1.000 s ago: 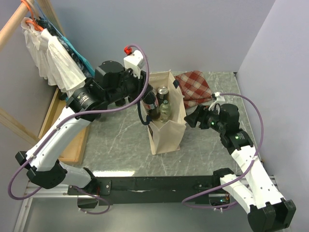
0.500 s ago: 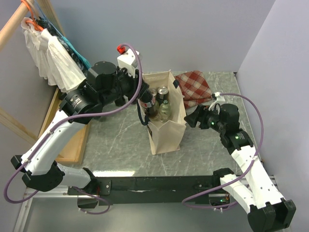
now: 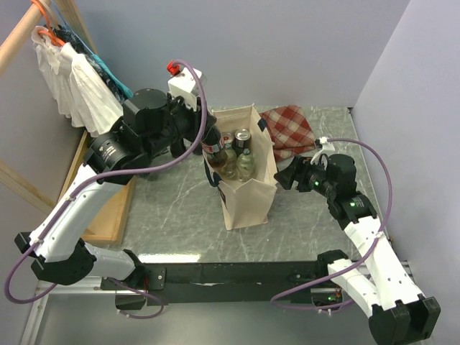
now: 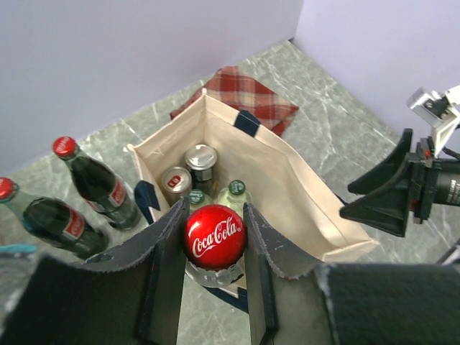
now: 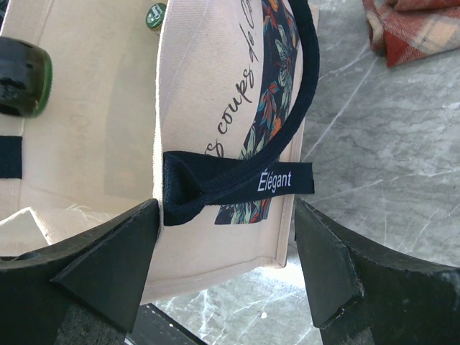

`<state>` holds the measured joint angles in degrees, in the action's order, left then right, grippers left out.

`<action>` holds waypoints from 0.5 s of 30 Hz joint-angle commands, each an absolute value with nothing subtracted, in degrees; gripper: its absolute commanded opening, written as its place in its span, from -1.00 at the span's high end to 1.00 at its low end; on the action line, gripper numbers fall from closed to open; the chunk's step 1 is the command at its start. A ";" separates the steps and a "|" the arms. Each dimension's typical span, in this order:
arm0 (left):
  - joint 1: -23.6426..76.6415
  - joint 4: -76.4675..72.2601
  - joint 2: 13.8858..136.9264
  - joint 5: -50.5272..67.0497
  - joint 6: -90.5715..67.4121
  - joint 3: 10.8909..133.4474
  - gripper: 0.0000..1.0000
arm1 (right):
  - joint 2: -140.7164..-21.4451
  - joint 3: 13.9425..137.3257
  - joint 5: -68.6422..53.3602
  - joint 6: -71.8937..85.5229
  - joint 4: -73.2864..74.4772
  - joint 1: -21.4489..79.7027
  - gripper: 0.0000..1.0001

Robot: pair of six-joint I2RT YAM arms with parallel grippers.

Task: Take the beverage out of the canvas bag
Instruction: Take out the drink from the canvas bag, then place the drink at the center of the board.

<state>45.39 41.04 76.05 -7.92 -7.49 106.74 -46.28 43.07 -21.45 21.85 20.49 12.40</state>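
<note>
The cream canvas bag stands upright mid-table with its mouth open. My left gripper is shut on the red cap of a cola bottle, which hangs at the bag's left rim. Inside the bag are two cans and two green-capped bottles. My right gripper is open. Its fingers are both outside the bag, beside its printed broad side, below the navy handle. A gap shows at the right finger.
Two cola bottles stand on the table left of the bag. A red checked cloth lies behind the bag. A wooden tray sits at the table's left edge, with clothes hanging above it.
The left arm has risen and drawn back to the left, lifting the cola bottle up from inside the bag to its left rim. The right arm has not moved.
</note>
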 commanded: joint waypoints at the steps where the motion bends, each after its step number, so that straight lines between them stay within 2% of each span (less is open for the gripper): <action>1: 45.62 28.83 72.69 -12.39 -4.93 112.15 0.98 | -46.23 44.12 -21.09 21.53 19.86 12.74 -0.63; 15: 45.62 27.07 71.28 -21.09 -1.41 111.80 0.98 | -46.49 44.03 -21.18 21.62 19.86 12.66 -0.63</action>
